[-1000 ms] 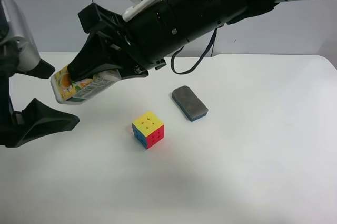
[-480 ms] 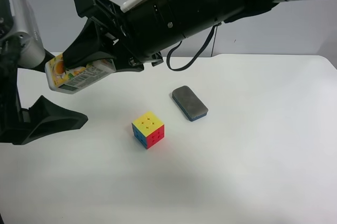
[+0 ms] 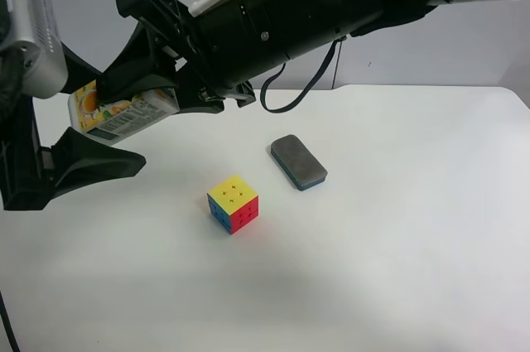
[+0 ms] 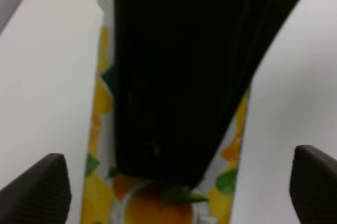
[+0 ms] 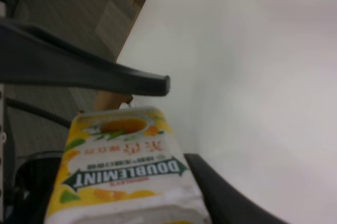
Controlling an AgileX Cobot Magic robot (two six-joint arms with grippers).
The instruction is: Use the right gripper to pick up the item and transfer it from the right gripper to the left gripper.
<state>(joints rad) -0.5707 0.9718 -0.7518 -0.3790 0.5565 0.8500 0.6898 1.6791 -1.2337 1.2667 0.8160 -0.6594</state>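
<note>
Glossy black two-finger right gripper [image 3: 124,91]: clamped on small white orange-print drink carton [image 3: 124,113], aloft over far-left of white table [image 3: 397,244]. Silver-housed left gripper [image 4: 174,182]: black fingers spread wide, flanking carton without contact. On table: multicoloured puzzle cube [image 3: 233,204], centre; dark grey eraser block [image 3: 298,161] just beyond, right, apart.

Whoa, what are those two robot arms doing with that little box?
The black arm's right claw holds the little Doublemint carton up in the air above the white table. It is offering the carton to the left claw. That claw's fingers are open on either side of the carton and have not closed on it yet. The puzzle cube and the grey eraser lie on the table, with nothing touching them.
</note>
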